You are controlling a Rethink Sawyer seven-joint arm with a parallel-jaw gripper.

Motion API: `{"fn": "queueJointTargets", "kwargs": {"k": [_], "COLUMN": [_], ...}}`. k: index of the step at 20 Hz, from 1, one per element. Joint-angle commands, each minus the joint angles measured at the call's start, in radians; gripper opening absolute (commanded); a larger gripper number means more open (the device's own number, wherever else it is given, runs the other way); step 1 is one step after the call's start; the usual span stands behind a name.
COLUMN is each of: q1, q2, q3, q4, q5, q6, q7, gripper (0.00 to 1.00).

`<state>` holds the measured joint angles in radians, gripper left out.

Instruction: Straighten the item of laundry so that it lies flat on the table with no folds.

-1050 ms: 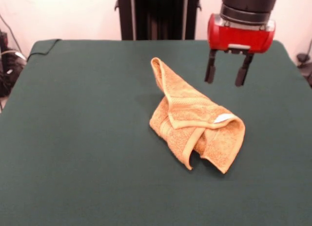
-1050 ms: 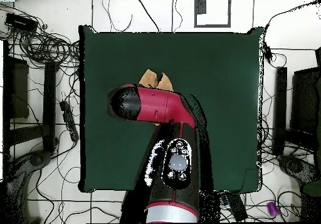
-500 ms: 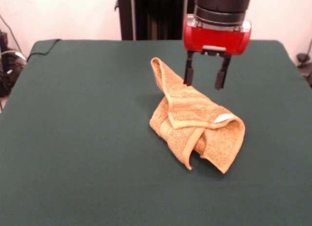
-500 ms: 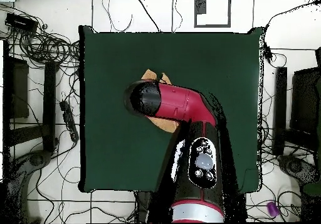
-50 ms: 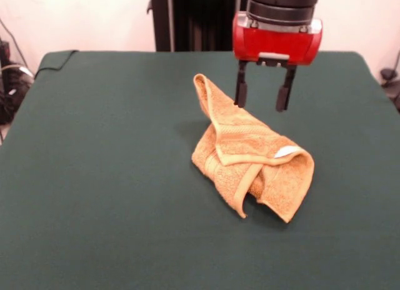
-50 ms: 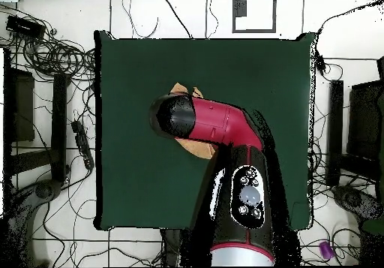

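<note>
front view first: the orange-tan terry towel sits near the middle of the dark green table, and it's nowhere near flat. it's bunched into a crumpled heap, one corner trailing off to the far left, a border band folded across the near side, the small white label peeking out on the right. so by my read the straightening has hardly started, and every fold is left to open out. the gripper hangs over the far part of the towel, fingers spread apart with clear space between them, nothing held; the left tip looks just above or at the towel's far edge, and i can't tell if it touches

overhead view now: the red and black arm covers most of the heap, only slivers of towel showing beyond the wrist and a bit more beside it. the gripper itself is hidden under the arm here
</note>
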<state>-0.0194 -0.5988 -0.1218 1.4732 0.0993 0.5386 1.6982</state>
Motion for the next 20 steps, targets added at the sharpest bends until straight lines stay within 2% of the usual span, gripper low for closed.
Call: {"fn": "queueJointTargets", "kwargs": {"k": [1,6,20], "q1": [0.016,0.031,-0.003], "q2": [0.042,0.061,0.111], "q3": [0.136,0.128,0.171], "q4": [0.068,0.079,0.113], "q5": [-0.012,-0.011,-0.018], "q6": [-0.018,-0.072,-0.182], "q7": [0.084,0.122,0.122], "gripper": [1.00,1.00,1.00]}}
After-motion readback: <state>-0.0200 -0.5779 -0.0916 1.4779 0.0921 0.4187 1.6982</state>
